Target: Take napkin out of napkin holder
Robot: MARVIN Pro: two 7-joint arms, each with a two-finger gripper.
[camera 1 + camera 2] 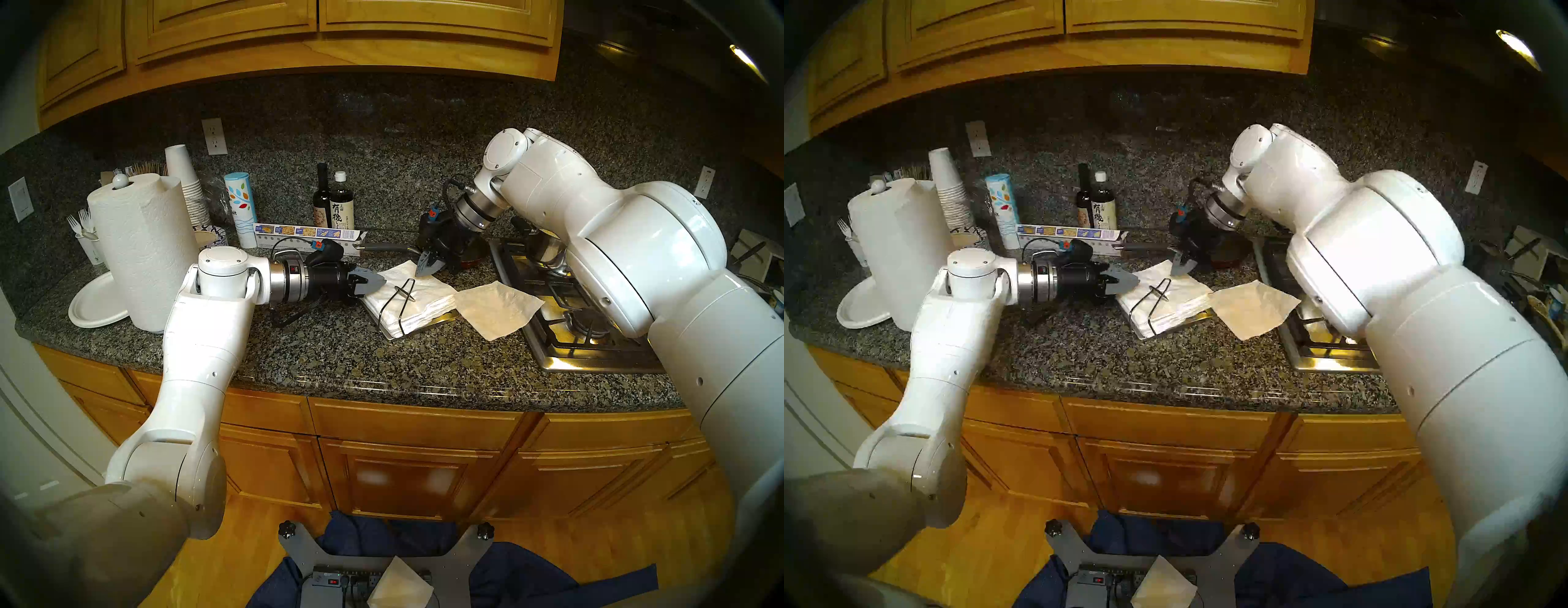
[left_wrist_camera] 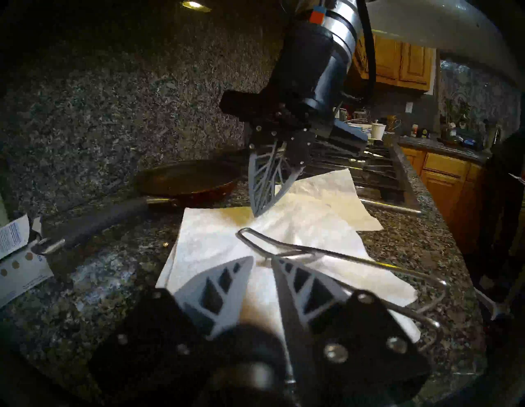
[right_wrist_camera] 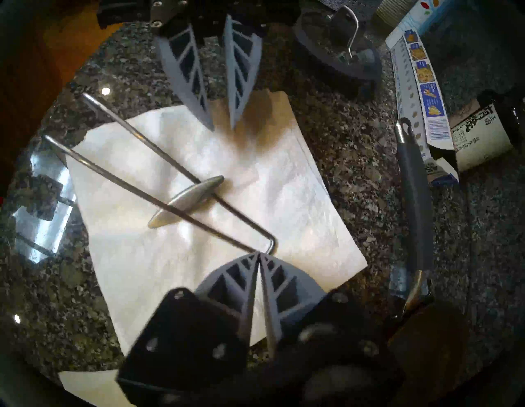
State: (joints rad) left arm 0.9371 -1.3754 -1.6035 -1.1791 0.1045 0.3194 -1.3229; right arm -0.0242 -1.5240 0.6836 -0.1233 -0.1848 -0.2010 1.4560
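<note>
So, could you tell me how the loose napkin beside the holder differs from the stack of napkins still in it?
The loose napkin is a single thin sheet; the stack is a thick pile. The napkin lies free, partly on the counter and partly over the stove edge, while the stack sits in the napkin holder under its wire arm. The napkin is crinkled and looks yellowish; the stack looks whiter. Both are square white paper.

granite counter (image 1: 339,361); wood cabinets (image 1: 382,25); wood floor (image 1: 254,547); wall outlet (image 1: 214,136)

Your head views were warmly lit with dark fisheye rims; your wrist views were dim, their near end effectors blurred.
</note>
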